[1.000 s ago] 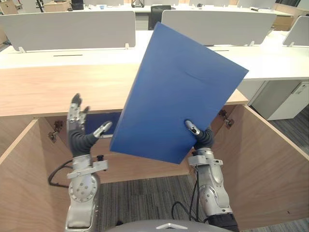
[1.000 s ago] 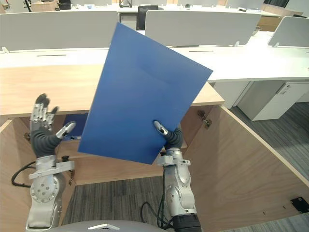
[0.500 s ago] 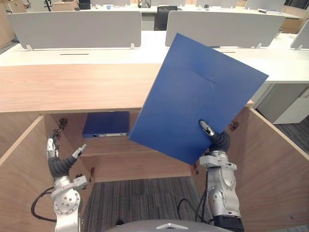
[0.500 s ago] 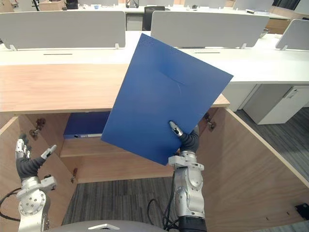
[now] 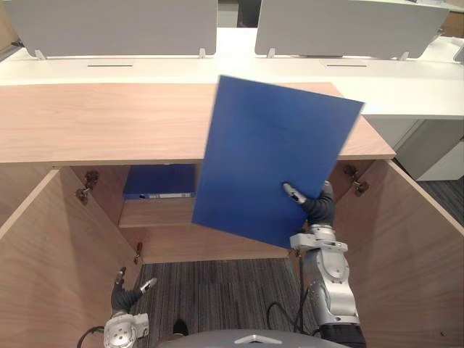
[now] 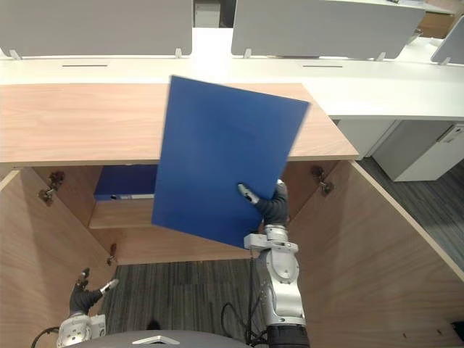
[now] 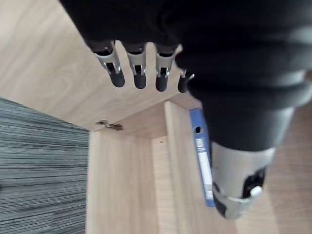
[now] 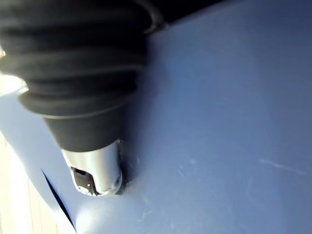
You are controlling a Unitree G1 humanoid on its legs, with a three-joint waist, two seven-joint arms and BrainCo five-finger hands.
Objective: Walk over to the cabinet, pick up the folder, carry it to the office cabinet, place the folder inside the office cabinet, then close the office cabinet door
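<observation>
I hold a large flat blue folder [image 5: 275,159] tilted upright in front of the open office cabinet, its lower edge level with the inner shelf [image 5: 156,212]. My right hand [image 5: 317,209] is shut on the folder's lower right corner, the thumb [image 8: 95,170] pressed on the blue cover [image 8: 219,122]. The left hand [image 5: 127,296] hangs low at the lower left, well above the floor, open and holding nothing; its fingers [image 7: 139,73] are straight.
A second blue binder [image 5: 161,181] lies on the cabinet's shelf, left of the held folder. Both cabinet doors stand open: the left door [image 5: 51,261] and the right door [image 5: 417,246]. The wooden cabinet top [image 5: 109,119] runs across, white desks with grey dividers [image 5: 109,25] behind.
My left hand has dropped from chest height to beside my body, still well above the floor. The folder has turned more upright and come lower before the cabinet opening. The view has tilted down.
</observation>
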